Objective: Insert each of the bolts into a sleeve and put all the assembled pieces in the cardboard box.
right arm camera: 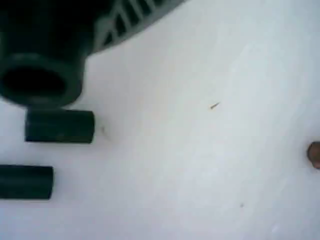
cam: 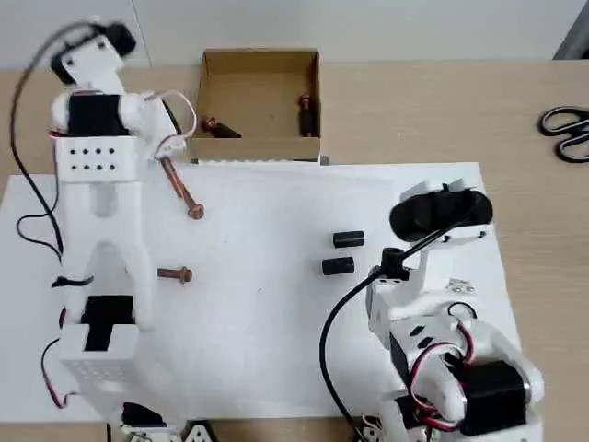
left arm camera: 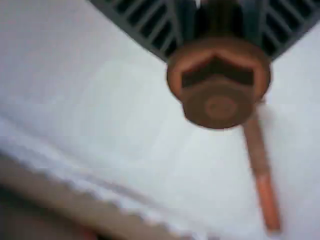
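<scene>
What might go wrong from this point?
The left end effector grips a bolt at a tilt, so it may miss the opening of the sleeve held in the right end effector. A loose sleeve lies near that arm and might get knocked.

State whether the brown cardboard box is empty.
Not empty: the brown cardboard box holds one sleeved copper bolt and a second sleeved bolt.

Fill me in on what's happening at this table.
The left gripper holds a bolt over the white sheet, and the right gripper holds a black sleeve. Two loose sleeves and a second bolt lie on the sheet between the arms. Two assembled pieces are already in the cardboard box.
</scene>
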`<state>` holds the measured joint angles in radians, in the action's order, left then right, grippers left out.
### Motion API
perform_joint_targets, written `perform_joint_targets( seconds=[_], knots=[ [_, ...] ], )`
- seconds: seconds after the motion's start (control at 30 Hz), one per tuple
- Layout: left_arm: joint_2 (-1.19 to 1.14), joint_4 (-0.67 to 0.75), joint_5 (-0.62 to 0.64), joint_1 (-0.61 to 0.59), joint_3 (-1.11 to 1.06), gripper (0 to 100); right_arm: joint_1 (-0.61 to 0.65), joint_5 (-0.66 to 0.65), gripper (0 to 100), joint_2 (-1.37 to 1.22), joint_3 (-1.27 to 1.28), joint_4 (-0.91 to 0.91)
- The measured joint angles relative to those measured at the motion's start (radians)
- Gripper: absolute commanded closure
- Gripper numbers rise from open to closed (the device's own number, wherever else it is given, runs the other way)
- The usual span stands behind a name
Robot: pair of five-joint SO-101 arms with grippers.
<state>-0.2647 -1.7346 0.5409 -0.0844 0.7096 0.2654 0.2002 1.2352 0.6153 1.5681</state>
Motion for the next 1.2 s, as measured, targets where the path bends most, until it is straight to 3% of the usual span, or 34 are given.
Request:
perform_joint_targets(
  seconds=[0.27, 0.53, 0.87, 1.07, 1.2],
  knots=[
    [0.183, 0.0, -0.066, 0.044, 0.107, 100, 0.015, -0.061, 99.6, 0.106, -0.014, 0.0],
    [0.419, 0.0, -0.066, 0.048, -0.014, 100, 0.018, -0.15, 99.6, 0.178, -0.018, 0.0],
    [0.756, 0.0, -0.068, 0.048, -0.315, 100, 0.017, -0.155, 99.6, 0.187, -0.018, 0.0],
    [1.008, 0.008, -0.101, 0.048, -0.621, 100, 0.018, -0.155, 99.6, 0.265, 0.051, 0.0],
    [1.189, 0.098, -0.101, 0.048, -0.856, 100, 0.018, -0.155, 99.6, 0.341, 0.141, -0.005]
  ],
)
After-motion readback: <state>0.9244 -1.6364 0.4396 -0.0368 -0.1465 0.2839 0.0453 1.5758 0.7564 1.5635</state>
